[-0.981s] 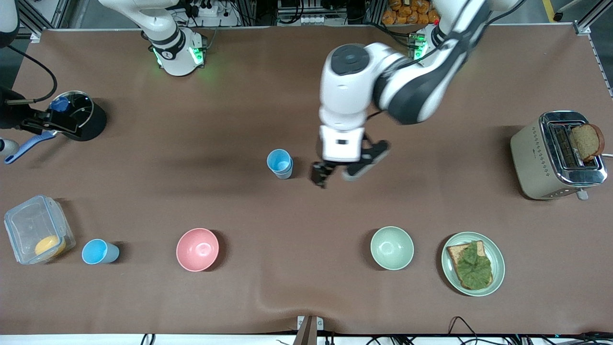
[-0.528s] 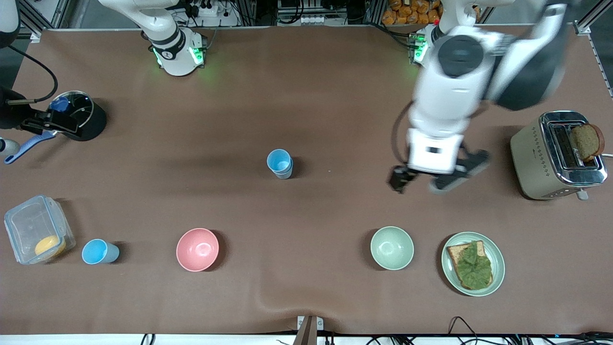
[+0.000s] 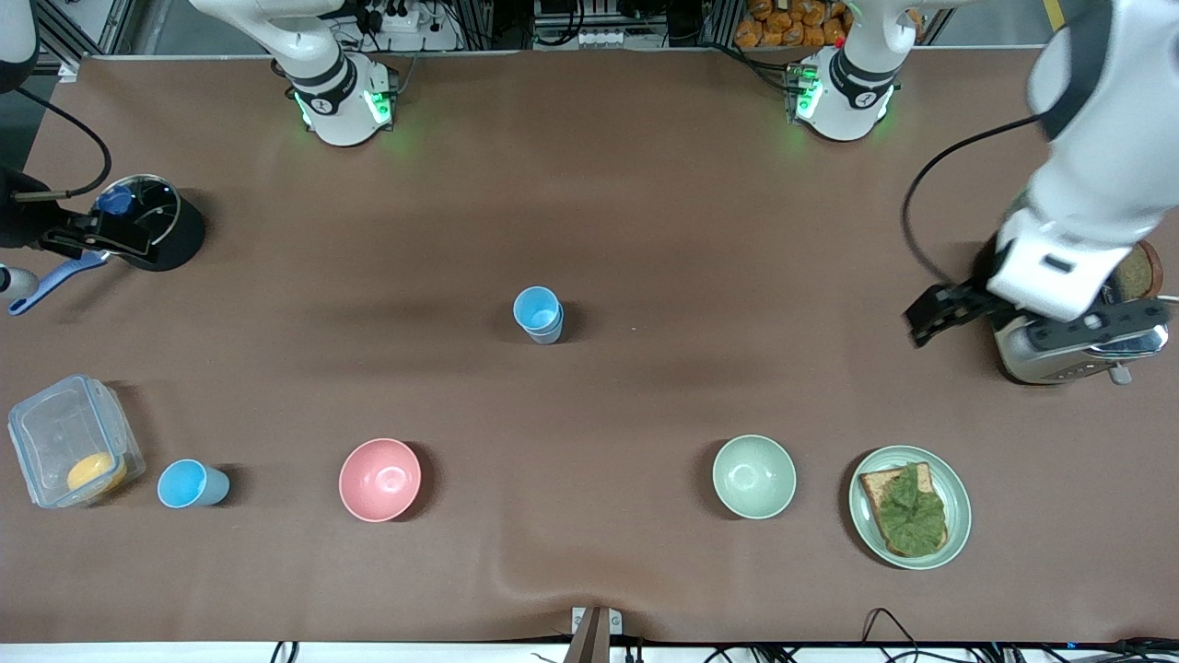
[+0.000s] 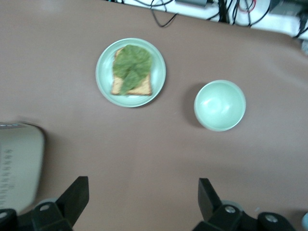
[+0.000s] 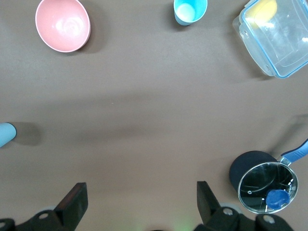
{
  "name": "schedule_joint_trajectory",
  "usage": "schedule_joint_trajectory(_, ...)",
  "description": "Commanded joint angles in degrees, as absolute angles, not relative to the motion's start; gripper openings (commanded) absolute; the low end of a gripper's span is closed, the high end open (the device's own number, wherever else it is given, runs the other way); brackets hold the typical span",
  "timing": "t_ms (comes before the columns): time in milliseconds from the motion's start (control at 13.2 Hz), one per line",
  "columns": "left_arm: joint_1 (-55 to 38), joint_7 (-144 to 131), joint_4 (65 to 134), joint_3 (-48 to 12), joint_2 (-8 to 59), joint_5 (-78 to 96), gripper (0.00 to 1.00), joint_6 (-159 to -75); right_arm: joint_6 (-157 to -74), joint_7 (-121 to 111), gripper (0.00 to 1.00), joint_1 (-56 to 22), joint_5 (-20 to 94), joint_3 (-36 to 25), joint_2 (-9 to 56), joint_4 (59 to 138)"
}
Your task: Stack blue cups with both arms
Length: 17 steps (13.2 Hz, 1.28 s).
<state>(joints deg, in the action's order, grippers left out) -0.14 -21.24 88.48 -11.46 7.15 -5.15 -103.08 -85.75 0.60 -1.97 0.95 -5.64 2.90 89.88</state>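
Observation:
Two blue cups [image 3: 539,315] stand nested in each other at the middle of the table; their edge shows in the right wrist view [image 5: 5,134]. A single blue cup [image 3: 189,483] stands upright beside the clear container, toward the right arm's end, and shows in the right wrist view [image 5: 190,10]. My left gripper [image 3: 1013,320] is open and empty, up in the air over the toaster's edge; its view [image 4: 142,190] shows bare table between the fingers. My right gripper [image 5: 139,192] is open and empty, high over the table near its arm's base, and shows at the left edge of the front view.
A pink bowl [image 3: 379,479], a pale green bowl [image 3: 753,476] and a plate with toast and lettuce [image 3: 909,506] stand along the side nearer the camera. A toaster [image 3: 1022,295] holds bread. A lidded black pot [image 3: 152,221] with a blue handle [image 3: 46,281] and a clear container [image 3: 69,440] lie toward the right arm's end.
My left arm has swung away from the nested cups toward the toaster at its own end of the table, gripper open and empty. The cups have not moved.

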Motion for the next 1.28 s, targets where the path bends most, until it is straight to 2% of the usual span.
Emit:
schedule_joint_trajectory(0,-0.35,-13.91,90.97,-8.36,2.47,-3.43,1.0,-99.24,-86.04,0.26,1.0,-1.32,0.0,-5.1,2.64,90.35)
schedule_joint_trajectory(302,-0.35,-6.69,90.62,-5.36,0.44,-0.27,1.0,-95.2,-86.04,0.26,1.0,-1.32,0.0,-5.1,2.64,90.35)
schedule_joint_trajectory(1208,-0.79,-3.43,90.26,-3.08,-1.32,0.97,1.0,-90.79,-86.04,0.35,1.0,-1.32,0.0,-5.1,2.64,90.35)
